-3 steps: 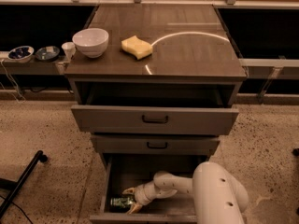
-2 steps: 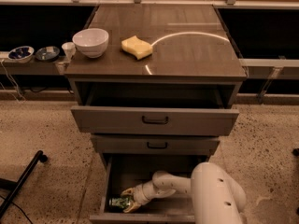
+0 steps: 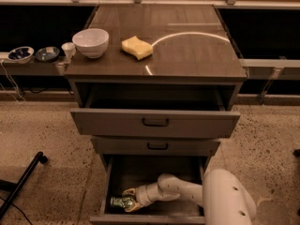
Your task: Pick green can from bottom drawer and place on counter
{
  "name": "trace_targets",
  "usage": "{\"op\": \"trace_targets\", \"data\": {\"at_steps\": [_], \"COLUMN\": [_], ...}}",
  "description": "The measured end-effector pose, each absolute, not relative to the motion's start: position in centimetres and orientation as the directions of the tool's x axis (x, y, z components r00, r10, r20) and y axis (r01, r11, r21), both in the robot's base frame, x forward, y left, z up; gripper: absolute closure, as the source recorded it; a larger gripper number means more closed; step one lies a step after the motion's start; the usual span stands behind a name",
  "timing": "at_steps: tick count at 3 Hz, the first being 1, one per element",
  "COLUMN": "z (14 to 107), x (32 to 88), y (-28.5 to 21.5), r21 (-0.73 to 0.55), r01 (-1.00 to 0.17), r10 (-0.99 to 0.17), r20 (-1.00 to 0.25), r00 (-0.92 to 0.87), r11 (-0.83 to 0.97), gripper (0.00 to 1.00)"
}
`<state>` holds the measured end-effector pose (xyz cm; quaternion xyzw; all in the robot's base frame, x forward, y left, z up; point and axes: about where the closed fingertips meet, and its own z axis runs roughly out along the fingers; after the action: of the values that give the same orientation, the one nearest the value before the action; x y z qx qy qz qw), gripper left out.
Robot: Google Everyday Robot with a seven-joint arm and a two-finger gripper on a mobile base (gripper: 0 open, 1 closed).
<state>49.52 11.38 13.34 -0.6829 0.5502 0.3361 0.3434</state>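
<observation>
The bottom drawer (image 3: 154,170) is pulled open at the foot of the cabinet. The green can (image 3: 119,202) lies on its side on the drawer floor near the front left corner. My white arm reaches into the drawer from the right. My gripper (image 3: 129,199) is at the can, with its yellowish fingers on either side of the can's right end. The counter (image 3: 187,46) is the glossy dark brown top above, with a curved light reflection.
A white bowl (image 3: 90,42) and a yellow sponge (image 3: 137,48) sit on the counter's left part. The top drawer (image 3: 154,121) is pulled out over the bottom drawer; the middle drawer (image 3: 157,146) juts a little. Small dishes (image 3: 33,54) stand on a ledge at left. A black leg (image 3: 21,184) crosses the floor.
The arm has shifted slightly right, with the gripper closing in around the can. The can stays on the drawer floor.
</observation>
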Motion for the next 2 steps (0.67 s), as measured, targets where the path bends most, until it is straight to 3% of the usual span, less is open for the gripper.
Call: {"op": "trace_targets", "data": {"at_steps": [2], "z": [21.8], "x": [48.1], "y": [7.9], "r21": [-0.238], "r01": [-0.964], "r10": [-0.463], "r20": [-0.846], "r00": [0.265], "r11": [-0.117], "gripper": [1.00]}}
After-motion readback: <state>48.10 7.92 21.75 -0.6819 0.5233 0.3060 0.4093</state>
